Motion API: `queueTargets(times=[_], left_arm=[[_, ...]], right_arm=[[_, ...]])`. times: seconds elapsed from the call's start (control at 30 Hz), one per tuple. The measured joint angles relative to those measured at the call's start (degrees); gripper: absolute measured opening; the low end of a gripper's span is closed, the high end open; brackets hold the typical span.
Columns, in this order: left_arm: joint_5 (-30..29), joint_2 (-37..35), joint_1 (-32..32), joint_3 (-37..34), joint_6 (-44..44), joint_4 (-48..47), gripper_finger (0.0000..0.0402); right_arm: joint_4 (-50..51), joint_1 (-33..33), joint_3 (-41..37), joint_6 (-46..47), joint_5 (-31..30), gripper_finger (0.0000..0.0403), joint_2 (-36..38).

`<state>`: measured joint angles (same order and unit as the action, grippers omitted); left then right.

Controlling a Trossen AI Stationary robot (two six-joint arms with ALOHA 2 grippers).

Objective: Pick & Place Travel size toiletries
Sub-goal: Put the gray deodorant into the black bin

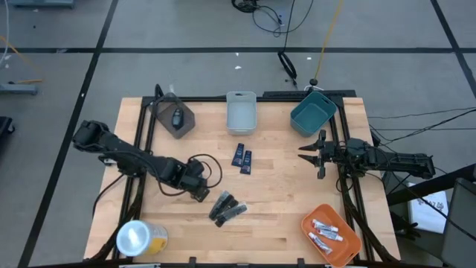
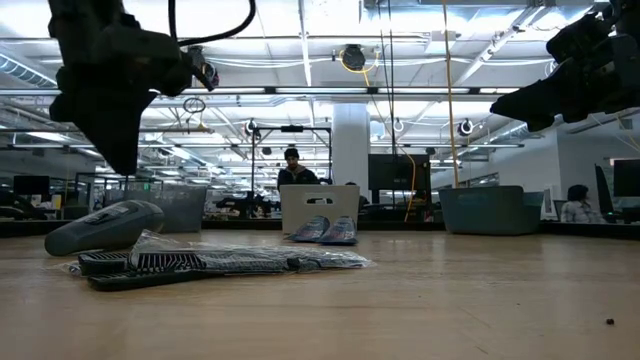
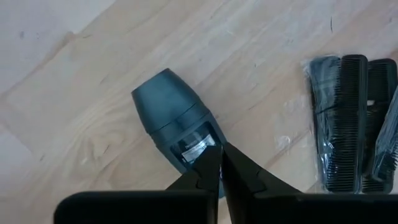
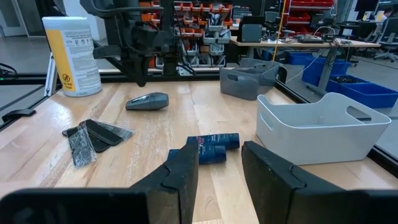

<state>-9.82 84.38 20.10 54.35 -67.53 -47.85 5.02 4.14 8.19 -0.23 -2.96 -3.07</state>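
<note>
- Left gripper (image 3: 221,163), jaws clenched empty, is hovering above the dark grey oval piece (image 3: 177,121); high view hides that piece.
- Right gripper (image 1: 311,154), jaws released, is waiting at 3 o'clock.
- Black combs (image 1: 226,208) are lying at 6 o'clock.

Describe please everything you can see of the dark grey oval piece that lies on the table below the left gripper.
The dark grey oval piece looks like smooth matte plastic, with a rounded cap end, a seam across its middle and a small printed label on the body. It lies on its side on the wooden table, beside the wrapped black combs but apart from them. The left gripper hangs just above its label end, shut; whether the tips touch it cannot be told.
</note>
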Motion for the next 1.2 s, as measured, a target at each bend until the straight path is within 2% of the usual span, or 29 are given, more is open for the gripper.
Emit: queueTargets(times=[0.13,0.33,0.47,0.57,0.73,0.87,1.03,1.2], left_arm=[[-0.8,0.0,0.3,0.0,3.2,0.3,0.0061],[-0.4,0.0,0.2,0.0,2.8,1.3,0.0164],[0.6,0.0,-0.2,0.0,-2.2,0.7,0.0223],[0.6,0.0,-1.1,0.0,-7.9,-1.6,0.0249],[0.5,0.8,-2.4,0.0,-13.9,-3.1,0.0259],[1.0,3.6,-2.9,0.0,-14.0,-2.0,0.0255],[4.3,7.8,-4.0,0.0,-14.0,-2.0,0.0251],[4.0,9.7,-5.0,0.0,-14.1,-1.8,0.0244]], right_arm=[[0.0,0.0,0.0,0.0,0.0,0.0114,0.0],[0.0,0.0,0.0,0.0,0.0,0.0114,0.0],[0.0,0.0,0.0,0.0,0.0,0.0114,0.0],[0.0,0.0,0.0,0.0,0.0,0.0114,0.0],[0.0,0.0,0.0,0.0,0.0,0.0114,0.0],[0.0,0.0,0.0,0.0,0.0,0.0114,0.0],[0.0,0.0,0.0,0.0,0.0,0.0114,0.0],[0.0,0.0,0.0,0.0,0.0,0.0114,0.0]])
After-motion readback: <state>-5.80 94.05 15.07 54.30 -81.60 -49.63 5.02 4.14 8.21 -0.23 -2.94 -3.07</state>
